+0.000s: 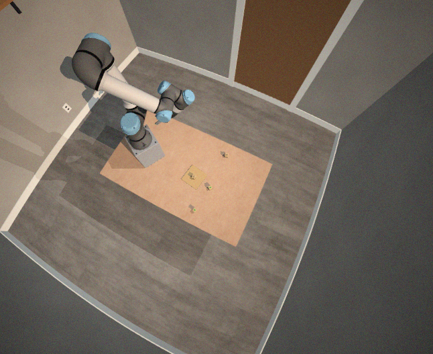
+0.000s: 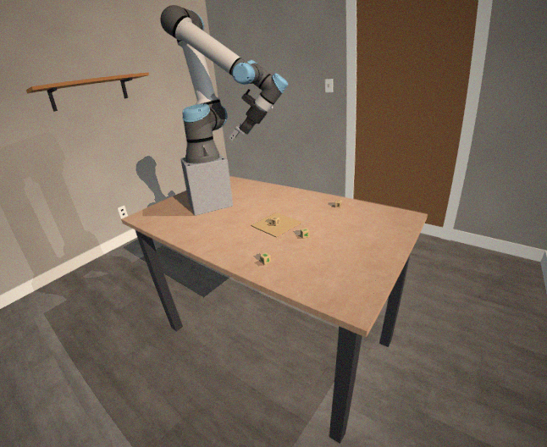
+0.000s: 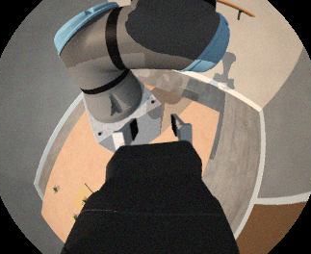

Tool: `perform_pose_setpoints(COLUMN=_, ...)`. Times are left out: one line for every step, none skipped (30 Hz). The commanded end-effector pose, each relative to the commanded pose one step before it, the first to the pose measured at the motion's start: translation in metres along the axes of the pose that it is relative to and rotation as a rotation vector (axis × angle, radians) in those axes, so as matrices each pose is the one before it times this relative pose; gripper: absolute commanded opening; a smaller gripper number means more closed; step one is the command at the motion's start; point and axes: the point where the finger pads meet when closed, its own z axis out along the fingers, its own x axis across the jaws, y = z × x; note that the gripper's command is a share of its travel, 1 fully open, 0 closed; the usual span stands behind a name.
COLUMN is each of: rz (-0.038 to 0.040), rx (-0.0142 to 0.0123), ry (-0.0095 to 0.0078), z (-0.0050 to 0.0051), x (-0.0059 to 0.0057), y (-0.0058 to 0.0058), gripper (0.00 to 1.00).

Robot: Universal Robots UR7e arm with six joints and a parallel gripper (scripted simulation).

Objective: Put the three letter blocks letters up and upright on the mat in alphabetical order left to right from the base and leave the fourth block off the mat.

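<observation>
With our jaws (image 1: 157, 123) (image 2: 232, 137) hanging wide open, we are judging the mat's block (image 1: 192, 175) (image 2: 275, 221) light and stiff, best pinched low across opposite sides.

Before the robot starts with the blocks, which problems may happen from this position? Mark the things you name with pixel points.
One block (image 1: 192, 176) (image 2: 275, 221) already stands on the mat (image 1: 196, 185) (image 2: 276, 233); if it is the fourth block, leaving it there would fail the task.

The letters are too small to read here, so the order could easily come out wrong.

The block just beside the mat (image 1: 210, 187) (image 2: 304, 233) might get bumped by the open gripper (image 2: 234, 135) (image 3: 154, 126) during placing.
</observation>
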Motion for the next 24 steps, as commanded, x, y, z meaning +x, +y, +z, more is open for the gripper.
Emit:
perform_pose_setpoints(rz=-0.00850, rx=-0.01941, ry=-0.00283, z=-0.01217, x=-0.00475, y=0.01539, gripper=1.00)
perform_pose_setpoints(rz=-0.00395, rx=-0.00828, ry=-0.00138, z=-0.00507, x=-0.00226, y=0.00701, gripper=1.00)
perform_pose_setpoints(rz=-0.00426, rx=-0.00898, ry=-0.00157, z=-0.00537, x=-0.00254, y=0.00772, gripper=1.00)
perform_pose_setpoints(rz=-0.00456, rx=-0.00965, ry=-0.00177, z=-0.00562, x=-0.00284, y=0.00844, gripper=1.00)
perform_pose_setpoints(rz=-0.00485, rx=-0.01030, ry=-0.00199, z=-0.00582, x=-0.00316, y=0.00915, gripper=1.00)
perform_pose_setpoints(rz=-0.00511, rx=-0.01090, ry=-0.00222, z=-0.00595, x=-0.00349, y=0.00986, gripper=1.00)
perform_pose_setpoints(rz=-0.00535, rx=-0.01147, ry=-0.00246, z=-0.00602, x=-0.00383, y=0.01056, gripper=1.00)
perform_pose_setpoints(rz=-0.00557, rx=-0.01200, ry=-0.00271, z=-0.00602, x=-0.00419, y=0.01123, gripper=1.00)
perform_pose_setpoints(rz=-0.00576, rx=-0.01247, ry=-0.00297, z=-0.00596, x=-0.00455, y=0.01187, gripper=1.00)
perform_pose_setpoints(rz=-0.00592, rx=-0.01290, ry=-0.00324, z=-0.00582, x=-0.00492, y=0.01248, gripper=1.00)
perform_pose_setpoints(rz=-0.00606, rx=-0.01326, ry=-0.00351, z=-0.00561, x=-0.00529, y=0.01303, gripper=1.00)
perform_pose_setpoints(rz=-0.00617, rx=-0.01358, ry=-0.00378, z=-0.00533, x=-0.00566, y=0.01353, gripper=1.00)
perform_pose_setpoints(rz=-0.00626, rx=-0.01383, ry=-0.00404, z=-0.00500, x=-0.00601, y=0.01397, gripper=1.00)
perform_pose_setpoints(rz=-0.00631, rx=-0.01402, ry=-0.00431, z=-0.00460, x=-0.00635, y=0.01434, gripper=1.00)
perform_pose_setpoints(rz=-0.00634, rx=-0.01415, ry=-0.00456, z=-0.00415, x=-0.00668, y=0.01464, gripper=1.00)
perform_pose_setpoints(rz=-0.00635, rx=-0.01422, ry=-0.00481, z=-0.00366, x=-0.00697, y=0.01485, gripper=1.00)
perform_pose_setpoints(rz=0.00000, rx=0.00000, ry=0.00000, z=0.00000, x=0.00000, y=0.00000, gripper=1.00)
perform_pose_setpoints(rz=0.00000, rx=0.00000, ry=0.00000, z=0.00000, x=0.00000, y=0.00000, gripper=1.00)
perform_pose_setpoints(rz=-0.00632, rx=-0.01422, ry=-0.00503, z=-0.00314, x=-0.00724, y=0.01499, gripper=1.00)
perform_pose_setpoints(rz=-0.00627, rx=-0.01417, ry=-0.00524, z=-0.00258, x=-0.00747, y=0.01503, gripper=1.00)
perform_pose_setpoints(rz=-0.00620, rx=-0.01406, ry=-0.00543, z=-0.00202, x=-0.00766, y=0.01499, gripper=1.00)
perform_pose_setpoints(rz=-0.00610, rx=-0.01388, ry=-0.00559, z=-0.00144, x=-0.00781, y=0.01487, gripper=1.00)
perform_pose_setpoints(rz=-0.00598, rx=-0.01365, ry=-0.00573, z=-0.00087, x=-0.00791, y=0.01466, gripper=1.00)
perform_pose_setpoints(rz=-0.00584, rx=-0.01337, ry=-0.00583, z=-0.00032, x=-0.00796, y=0.01437, gripper=1.00)
